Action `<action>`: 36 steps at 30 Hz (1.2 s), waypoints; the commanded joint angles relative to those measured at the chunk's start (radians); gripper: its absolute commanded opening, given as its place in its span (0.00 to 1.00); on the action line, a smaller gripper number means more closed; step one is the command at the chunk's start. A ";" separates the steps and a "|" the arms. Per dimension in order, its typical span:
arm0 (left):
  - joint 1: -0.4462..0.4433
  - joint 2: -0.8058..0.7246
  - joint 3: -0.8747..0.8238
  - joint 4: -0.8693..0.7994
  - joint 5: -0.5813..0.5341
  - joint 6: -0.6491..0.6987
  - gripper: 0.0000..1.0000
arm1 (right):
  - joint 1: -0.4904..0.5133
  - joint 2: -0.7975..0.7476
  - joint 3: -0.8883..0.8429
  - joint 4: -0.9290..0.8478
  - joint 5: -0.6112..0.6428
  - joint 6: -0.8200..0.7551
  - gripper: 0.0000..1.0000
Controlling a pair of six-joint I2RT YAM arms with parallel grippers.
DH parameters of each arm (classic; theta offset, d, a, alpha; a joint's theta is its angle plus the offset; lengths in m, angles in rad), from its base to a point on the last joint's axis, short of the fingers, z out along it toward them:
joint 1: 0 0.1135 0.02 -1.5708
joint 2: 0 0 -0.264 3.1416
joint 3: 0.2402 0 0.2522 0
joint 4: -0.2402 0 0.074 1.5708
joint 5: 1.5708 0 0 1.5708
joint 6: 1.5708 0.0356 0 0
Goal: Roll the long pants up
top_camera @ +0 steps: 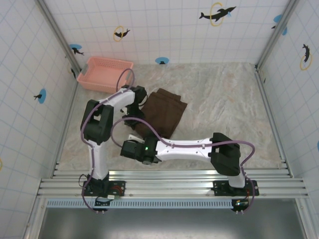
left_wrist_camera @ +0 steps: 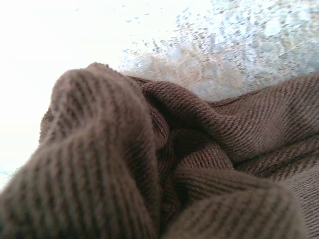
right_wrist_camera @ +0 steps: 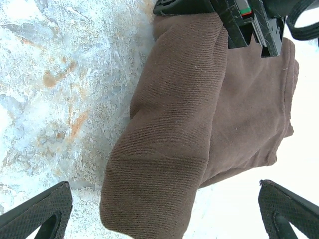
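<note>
Half rolled, limp light-looking pants point(top_camera: 162, 112) are lying mid-frame, left fingers point(right_wrist_camera: 249, 30) pinching the roll's top, wide-open empty right fingers point(right_wrist_camera: 40, 214) flanking its bottom, the likeliest hold.

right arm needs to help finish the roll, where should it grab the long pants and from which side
Probably the free end of the thick rolled fold of the long pants, coming down from above. The roll lies as a raised tube on the table, the open fingers of the right gripper stand either side of it, and the left gripper holds the other end.
</note>
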 commanded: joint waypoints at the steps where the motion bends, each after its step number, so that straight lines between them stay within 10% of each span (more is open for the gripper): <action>1: -0.007 0.038 -0.075 -0.014 0.002 -0.024 0.00 | 0.003 -0.033 -0.018 0.002 0.023 0.034 0.99; 23: -0.007 0.003 -0.070 -0.046 -0.025 0.008 0.00 | -0.037 0.214 -0.097 0.159 0.078 0.145 0.99; 36: -0.006 -0.005 -0.060 -0.084 -0.045 0.035 0.00 | -0.064 0.318 -0.167 0.178 0.348 0.117 0.99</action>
